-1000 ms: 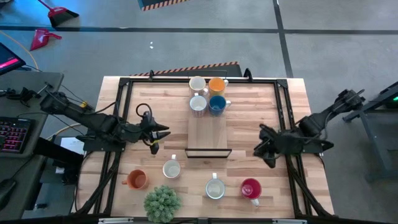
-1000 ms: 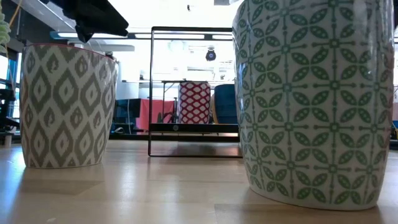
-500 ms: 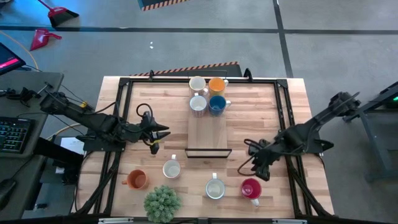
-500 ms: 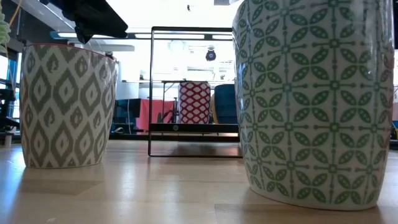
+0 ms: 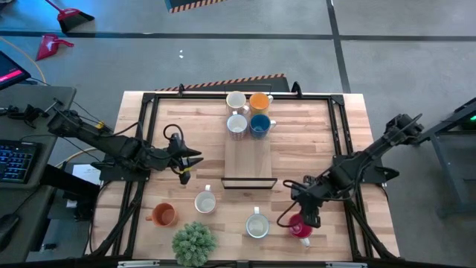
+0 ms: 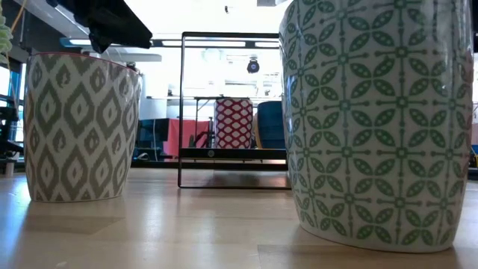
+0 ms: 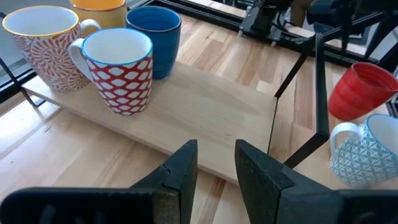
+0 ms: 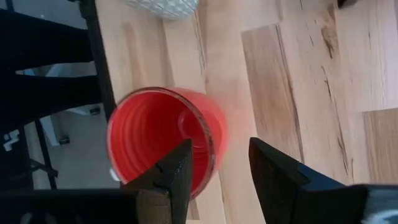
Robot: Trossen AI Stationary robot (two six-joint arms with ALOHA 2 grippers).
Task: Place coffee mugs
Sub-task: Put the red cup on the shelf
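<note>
1. While the left gripper [image 5: 185, 177] hangs idle and part-open near the wooden riser's [image 5: 249, 158] left end, the right gripper [image 5: 300, 221] has swung down from mid-table to just over the red mug [image 5: 300, 225] at the front edge, jaws spread, gripping nothing.
2. A pick-up looks imminent; four mugs [image 5: 248, 113] already sit at the back of the riser.
3. The teal-patterned mug [image 5: 256, 225] stands close beside it; the plant ball [image 5: 194, 243] lies well clear.

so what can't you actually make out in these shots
- Low view: two patterned mugs up close block most of the table; only part of one gripper visible.
- High view: right gripper covers part of the red mug; contact unclear.
- Right wrist view: red mug's handle not visible.
- High view: left gripper's exact jaw gap hard to judge.
</note>
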